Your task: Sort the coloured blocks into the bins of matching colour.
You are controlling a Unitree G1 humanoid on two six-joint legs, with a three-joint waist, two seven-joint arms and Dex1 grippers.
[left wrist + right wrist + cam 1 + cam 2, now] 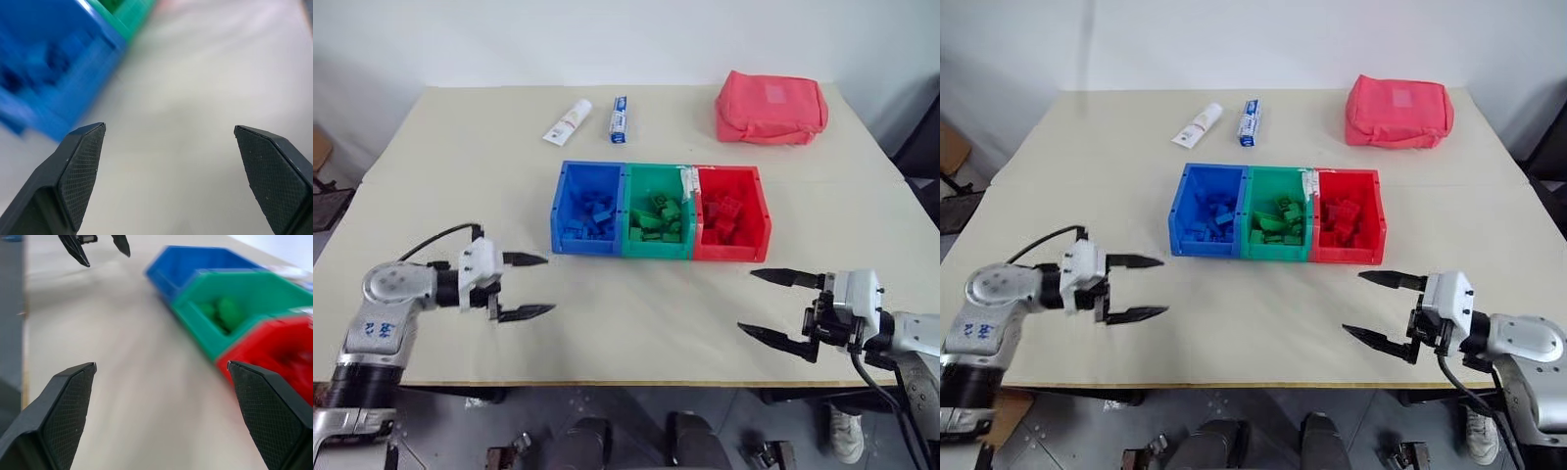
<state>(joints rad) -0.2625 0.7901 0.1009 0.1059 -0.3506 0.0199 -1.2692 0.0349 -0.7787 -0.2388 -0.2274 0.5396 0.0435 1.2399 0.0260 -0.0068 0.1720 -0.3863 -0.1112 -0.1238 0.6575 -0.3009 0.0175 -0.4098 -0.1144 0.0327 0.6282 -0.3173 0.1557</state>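
The row of three joined bins (661,211) runs side to side across the table (431,176), and it lies ahead of both my grippers and between them. The blue bin (587,208) sits nearest my left gripper (530,286), the red bin (732,212) nearest my right gripper (769,305), and the green bin (657,211) is in the middle. Both grippers hover low over bare tabletop, well apart from the bins, pointing inward toward each other. My left gripper's fingers are spread wide with nothing between them, and my right gripper's are spread just as wide and empty too. The coloured blocks I can see are small studded bricks lying jumbled inside the bins: blue blocks (590,217) in the blue bin, green blocks (656,220) in the green, red blocks (722,219) in the red. I see no loose block on the table near either gripper, so I judge the sorting done or nearly so. Beyond the bins lie a white tube, a small blue-and-white box and a pink-red pouch (771,107), which are not mine to sort.
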